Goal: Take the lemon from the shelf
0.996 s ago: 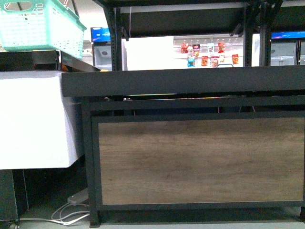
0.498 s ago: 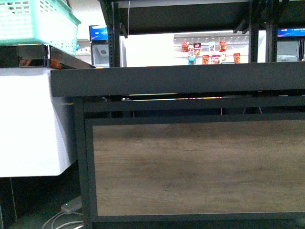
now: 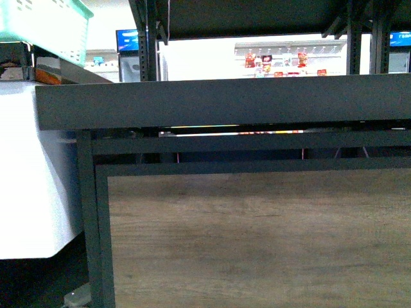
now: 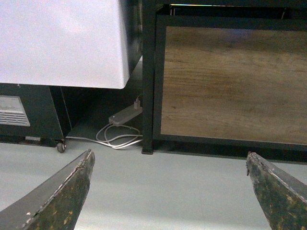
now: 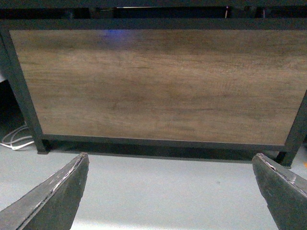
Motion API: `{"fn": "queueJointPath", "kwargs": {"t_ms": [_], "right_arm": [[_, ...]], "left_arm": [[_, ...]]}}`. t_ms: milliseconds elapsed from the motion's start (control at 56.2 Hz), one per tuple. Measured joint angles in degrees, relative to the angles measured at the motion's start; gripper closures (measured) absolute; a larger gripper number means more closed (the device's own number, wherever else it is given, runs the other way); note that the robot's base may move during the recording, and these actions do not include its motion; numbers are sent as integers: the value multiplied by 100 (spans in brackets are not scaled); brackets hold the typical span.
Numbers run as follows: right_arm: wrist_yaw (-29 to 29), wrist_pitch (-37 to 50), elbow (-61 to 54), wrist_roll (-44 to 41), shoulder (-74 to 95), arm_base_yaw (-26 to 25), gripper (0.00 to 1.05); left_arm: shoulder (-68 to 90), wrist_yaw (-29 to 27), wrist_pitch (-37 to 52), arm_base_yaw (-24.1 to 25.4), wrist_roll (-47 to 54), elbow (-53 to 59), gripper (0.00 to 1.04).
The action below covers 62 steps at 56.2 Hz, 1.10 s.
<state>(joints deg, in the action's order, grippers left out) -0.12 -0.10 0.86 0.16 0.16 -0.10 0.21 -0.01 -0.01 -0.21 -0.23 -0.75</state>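
1. Frontally, the shelf (image 3: pixel 225 101) fills the view at rim height, so its raised edge hides the tray top. The lemon cannot be seen; it presumably lies up there.
2. Left wrist: the left gripper (image 4: pixel 169 158) hangs low, jaws spread wide and empty, facing the wood panel (image 4: pixel 230 81).
3. Right wrist: the right gripper (image 5: pixel 170 158) likewise gapes empty. Only its fingertips show; the arm is cut off.

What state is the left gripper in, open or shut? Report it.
Open. The left gripper holds nothing; its fingers stand far apart, only floor between them.
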Motion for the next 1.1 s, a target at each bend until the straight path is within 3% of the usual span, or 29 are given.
{"fn": "queueJointPath", "kwargs": {"t_ms": [1103], "right_arm": [[-2, 0, 0, 0, -2, -2, 2]], "left_arm": [[0, 2, 0, 0, 0, 0, 8]]}}
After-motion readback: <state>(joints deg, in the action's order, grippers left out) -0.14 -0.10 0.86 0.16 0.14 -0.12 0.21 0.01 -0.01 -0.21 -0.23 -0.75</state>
